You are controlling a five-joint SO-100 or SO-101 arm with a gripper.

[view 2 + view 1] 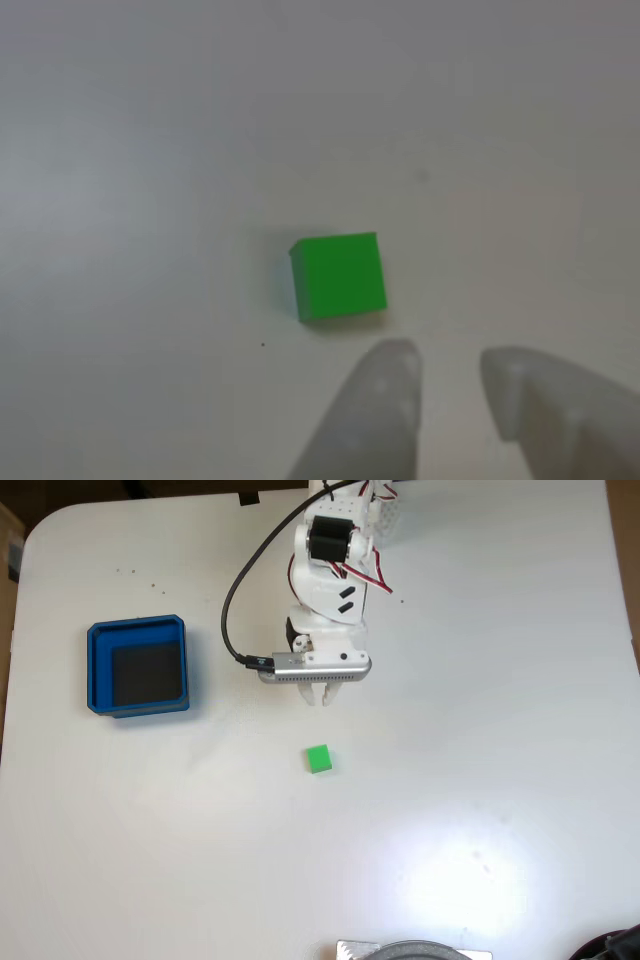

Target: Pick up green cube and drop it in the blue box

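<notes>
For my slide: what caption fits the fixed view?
Arm's hand hovers short of the green cube on the white table; blue box sits empty at left.

We see a simple hobby or lab workspace, not a kitchen or a shop. The fixed view looks down on a plain white tabletop (480,780) with rounded corners, almost bare. On its far edge stands a small white robot arm (330,590), with black motors, loose red and white wires, and a black cable (232,600) that runs to a grey camera module (315,665) at its wrist. The parts look 3D-printed. We also see a blue box (138,667) and a green cube (319,759), simple practice objects. At the left edge we see brown cardboard (10,540) beyond the tabletop.
</notes>
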